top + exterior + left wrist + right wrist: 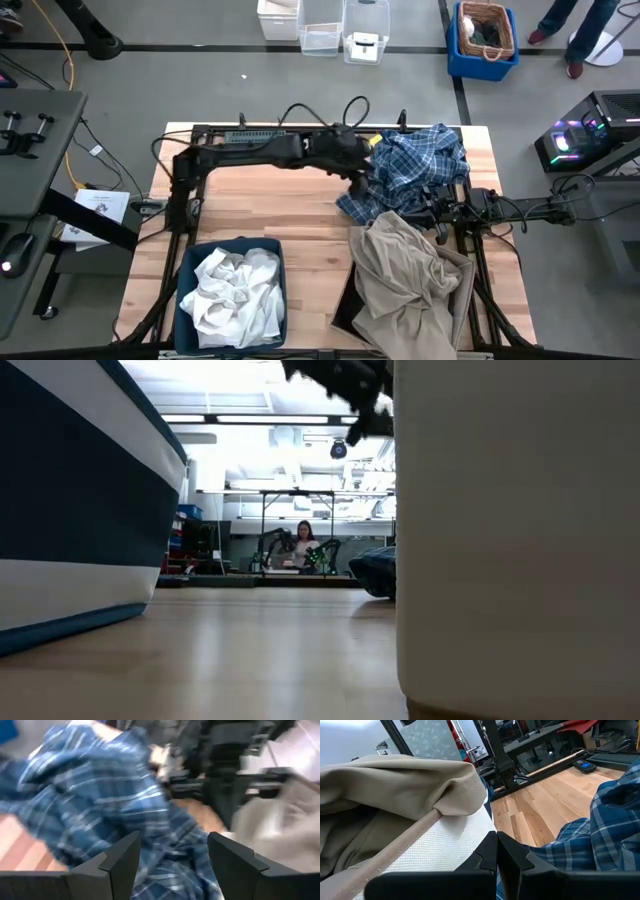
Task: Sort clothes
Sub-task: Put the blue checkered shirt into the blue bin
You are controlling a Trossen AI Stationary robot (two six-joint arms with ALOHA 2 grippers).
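Lying crumpled, plaid shirt [412, 165]

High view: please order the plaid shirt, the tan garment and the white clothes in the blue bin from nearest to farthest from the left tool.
1. The plaid shirt: the left tool is at its left edge, at the table's back right.
2. The tan garment: front right, draped over the box.
3. The white clothes: front left, inside the blue bin.
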